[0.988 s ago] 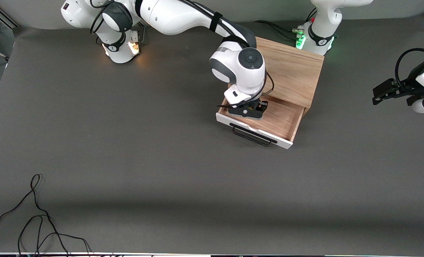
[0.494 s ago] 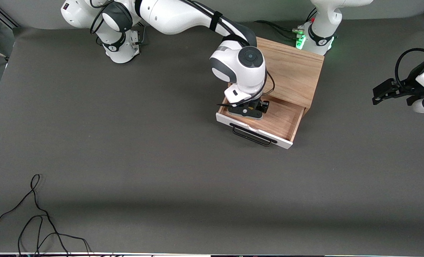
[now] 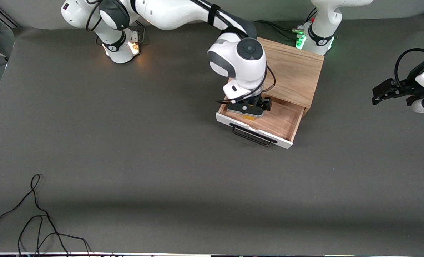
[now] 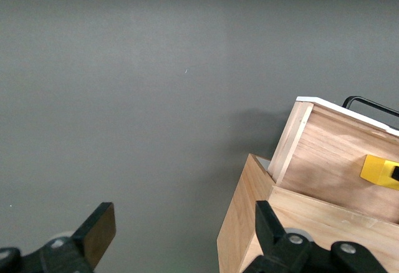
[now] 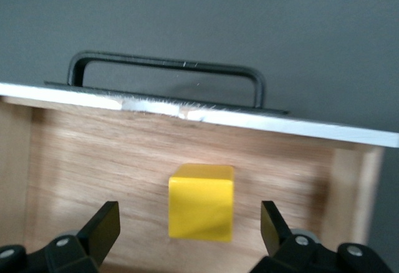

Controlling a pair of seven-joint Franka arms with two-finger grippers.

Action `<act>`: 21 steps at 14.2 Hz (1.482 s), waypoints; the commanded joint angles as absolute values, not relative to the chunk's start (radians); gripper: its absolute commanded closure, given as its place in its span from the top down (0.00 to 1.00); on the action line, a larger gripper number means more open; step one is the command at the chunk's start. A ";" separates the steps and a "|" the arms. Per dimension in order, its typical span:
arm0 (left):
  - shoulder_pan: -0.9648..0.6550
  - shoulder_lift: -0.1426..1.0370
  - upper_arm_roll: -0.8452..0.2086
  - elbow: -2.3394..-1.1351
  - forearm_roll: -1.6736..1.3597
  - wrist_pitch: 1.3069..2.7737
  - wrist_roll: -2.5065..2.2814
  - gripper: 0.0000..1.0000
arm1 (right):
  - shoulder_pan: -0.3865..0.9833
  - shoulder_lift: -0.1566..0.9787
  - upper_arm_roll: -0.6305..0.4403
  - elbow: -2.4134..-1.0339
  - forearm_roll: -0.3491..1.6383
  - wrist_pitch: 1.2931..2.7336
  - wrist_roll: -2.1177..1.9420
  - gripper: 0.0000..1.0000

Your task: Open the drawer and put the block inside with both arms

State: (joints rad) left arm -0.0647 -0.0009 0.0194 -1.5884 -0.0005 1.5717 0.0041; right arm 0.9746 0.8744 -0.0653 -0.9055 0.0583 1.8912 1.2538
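I see the drawer [image 3: 265, 123] pulled out of the cabinet [image 3: 292, 73] on the counter [image 3: 162, 160], its handle [image 3: 252, 136] facing the front camera. The block [image 5: 201, 202] sits on the drawer floor, free of any grip, just inside the white front panel. My right gripper [image 3: 249, 109] hangs over the drawer above the block, jaws spread wide with the block between them, untouched. My left gripper [image 3: 385, 91] waits in the air off the left arm's end of the counter, jaws spread, holding nothing.
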 commanded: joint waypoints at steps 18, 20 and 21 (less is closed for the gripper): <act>-0.060 -0.017 0.012 -1.612 0.014 1.548 0.018 1.00 | 0.364 0.048 -0.061 -1.615 0.052 1.677 0.422 1.00; -0.060 -0.017 0.012 -1.612 0.012 1.546 0.018 1.00 | 0.280 -0.024 -0.060 -1.716 0.051 1.706 0.352 1.00; -0.060 -0.015 0.012 -1.612 0.014 1.540 0.018 1.00 | 0.249 -0.047 -0.060 -1.747 0.051 1.718 0.321 1.00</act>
